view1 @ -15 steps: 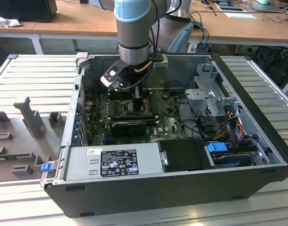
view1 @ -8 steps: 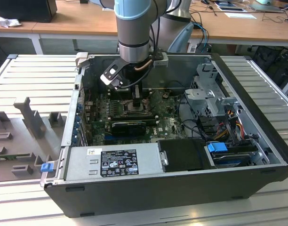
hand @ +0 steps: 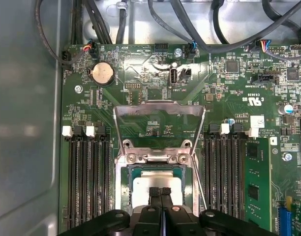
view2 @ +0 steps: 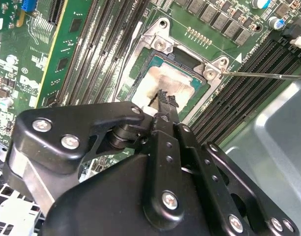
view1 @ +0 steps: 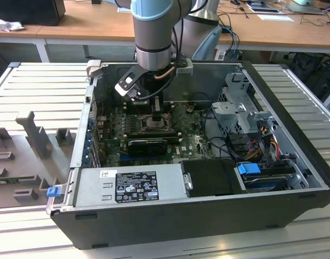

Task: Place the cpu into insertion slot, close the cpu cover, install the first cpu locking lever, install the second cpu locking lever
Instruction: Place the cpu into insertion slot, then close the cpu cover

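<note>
The cpu (hand: 145, 184) lies flat in the insertion slot (hand: 127, 173), its pale metal face smeared with paste in the second wrist view (view2: 182, 81). The slot's dark rim (view2: 185, 59) frames it. The cpu cover (hand: 140, 109) is swung open, away from the socket on its hinge. A thin locking lever (view2: 268, 75) sticks out beside the socket, and another wire lever (hand: 201, 184) runs along its side. My gripper (hand: 160, 190) (view2: 165, 96) is shut, fingertips together at or just above the chip's face with nothing between them. In the exterior view it (view1: 156, 114) hangs over the motherboard inside the case.
Memory slots (hand: 89, 182) flank the socket on both sides. A black card (view1: 149, 143) lies in front of the socket, a silver power supply (view1: 130, 183) at the case front, and a drive cage (view1: 243, 108) with cables at the exterior view's right. Cables (hand: 190, 29) run beyond the board.
</note>
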You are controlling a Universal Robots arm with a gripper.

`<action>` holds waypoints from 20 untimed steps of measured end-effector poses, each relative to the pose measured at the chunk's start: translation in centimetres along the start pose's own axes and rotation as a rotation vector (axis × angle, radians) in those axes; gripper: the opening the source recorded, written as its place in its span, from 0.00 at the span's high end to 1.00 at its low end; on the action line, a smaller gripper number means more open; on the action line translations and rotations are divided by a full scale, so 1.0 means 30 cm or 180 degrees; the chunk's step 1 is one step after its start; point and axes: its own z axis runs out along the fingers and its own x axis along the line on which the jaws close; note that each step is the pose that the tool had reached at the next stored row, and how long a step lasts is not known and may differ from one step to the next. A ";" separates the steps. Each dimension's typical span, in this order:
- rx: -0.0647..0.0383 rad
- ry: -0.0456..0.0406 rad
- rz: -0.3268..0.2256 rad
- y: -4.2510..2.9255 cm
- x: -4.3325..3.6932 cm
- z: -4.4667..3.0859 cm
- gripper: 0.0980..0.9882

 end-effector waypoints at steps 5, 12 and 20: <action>0.0000 0.0000 0.0001 0.001 0.000 -0.007 0.99; 0.0010 0.0003 0.0006 0.016 -0.002 -0.009 0.99; 0.0010 0.0003 0.0006 0.034 -0.001 -0.060 0.99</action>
